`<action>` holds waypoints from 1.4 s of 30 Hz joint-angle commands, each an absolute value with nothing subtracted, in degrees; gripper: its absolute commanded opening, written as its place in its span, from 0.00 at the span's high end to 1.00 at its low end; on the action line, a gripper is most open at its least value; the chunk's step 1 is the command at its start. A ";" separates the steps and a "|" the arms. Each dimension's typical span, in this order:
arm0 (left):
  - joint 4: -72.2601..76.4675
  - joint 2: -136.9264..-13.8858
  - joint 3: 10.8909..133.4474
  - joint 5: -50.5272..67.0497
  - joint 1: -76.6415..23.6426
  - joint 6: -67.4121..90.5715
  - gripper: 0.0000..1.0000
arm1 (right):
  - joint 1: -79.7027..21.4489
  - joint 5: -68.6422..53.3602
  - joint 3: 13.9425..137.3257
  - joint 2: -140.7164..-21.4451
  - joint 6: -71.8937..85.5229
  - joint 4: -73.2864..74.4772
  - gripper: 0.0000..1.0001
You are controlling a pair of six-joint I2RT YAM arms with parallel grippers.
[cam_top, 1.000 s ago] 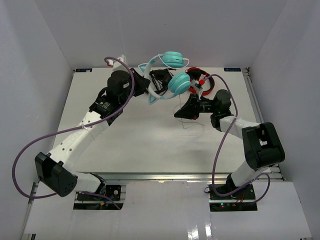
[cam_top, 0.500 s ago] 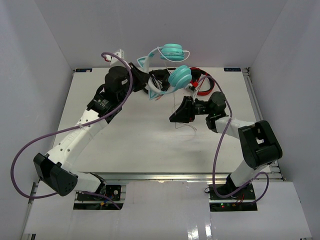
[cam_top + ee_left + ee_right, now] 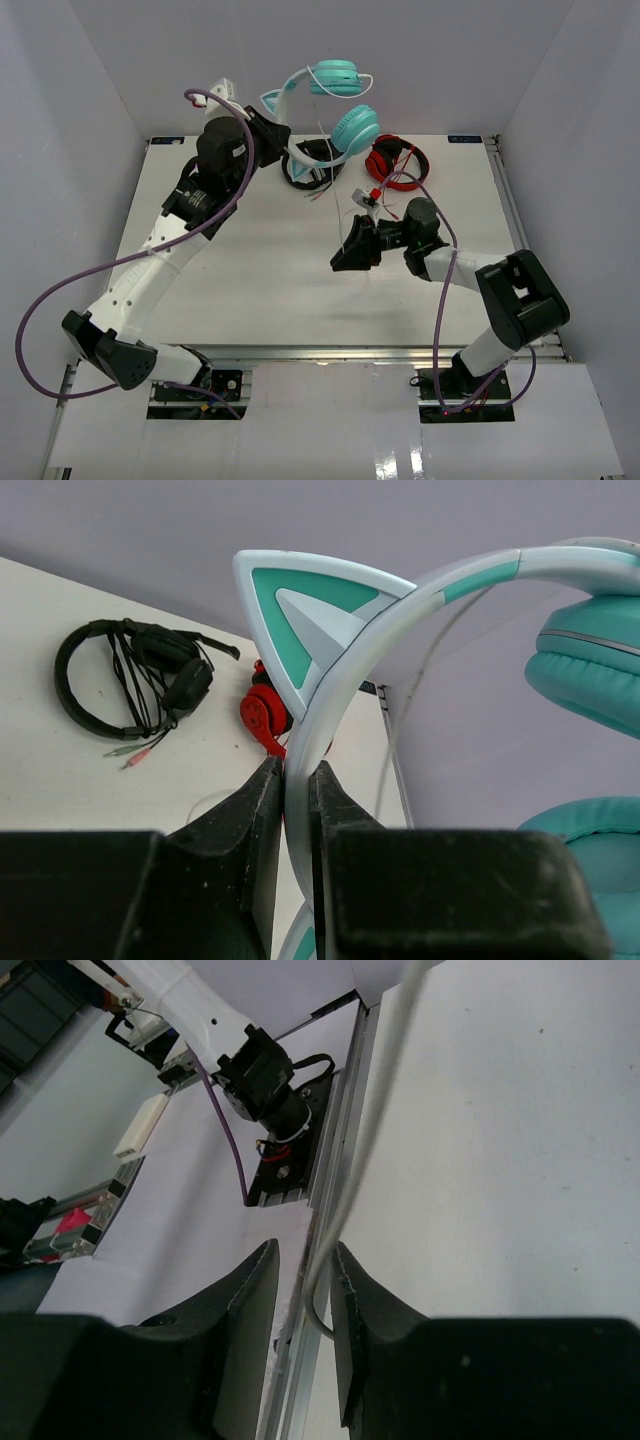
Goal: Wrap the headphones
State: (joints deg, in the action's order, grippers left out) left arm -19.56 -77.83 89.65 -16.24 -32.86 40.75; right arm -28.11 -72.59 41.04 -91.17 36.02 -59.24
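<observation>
Here, headphones [image 3: 355, 127] aloft, headband [image 3: 400, 590] clamped in left end effector [image 3: 297, 810], right end effector [image 3: 305, 1280] slightly parted around cable [image 3: 370, 1130]

Headphones [image 3: 355, 127] above far table [image 3: 270, 270] edge, cable [image 3: 370, 1120] between right jaws.

The headphones [image 3: 355, 127] have teal ear cups and a whitish headband striped with teal; the cat ear [image 3: 300, 600] is teal with a pale rim, and the cable [image 3: 372, 1120] is white. One other headset [image 3: 140, 670] is black, another [image 3: 397, 160] red. The table [image 3: 260, 280] is white, the arms [image 3: 150, 270] white with black joints, their hoses [image 3: 438, 320] purple
</observation>
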 commanded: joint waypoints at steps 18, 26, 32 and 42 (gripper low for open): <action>-19.60 -77.73 94.12 -30.79 -32.20 29.90 1.00 | -33.29 -54.35 50.66 -71.74 -17.07 1.23 0.92; -18.14 -80.03 86.70 -32.57 -31.55 25.95 1.00 | -40.00 -24.56 69.97 -70.74 -36.82 30.81 0.92; -17.31 -83.96 82.42 -30.65 -31.55 26.84 1.00 | -42.92 -11.65 79.00 -72.81 -45.74 37.86 0.92; -15.96 -85.74 85.53 -28.04 -31.59 30.56 1.00 | -48.00 -15.96 71.47 -72.94 -51.74 43.68 0.92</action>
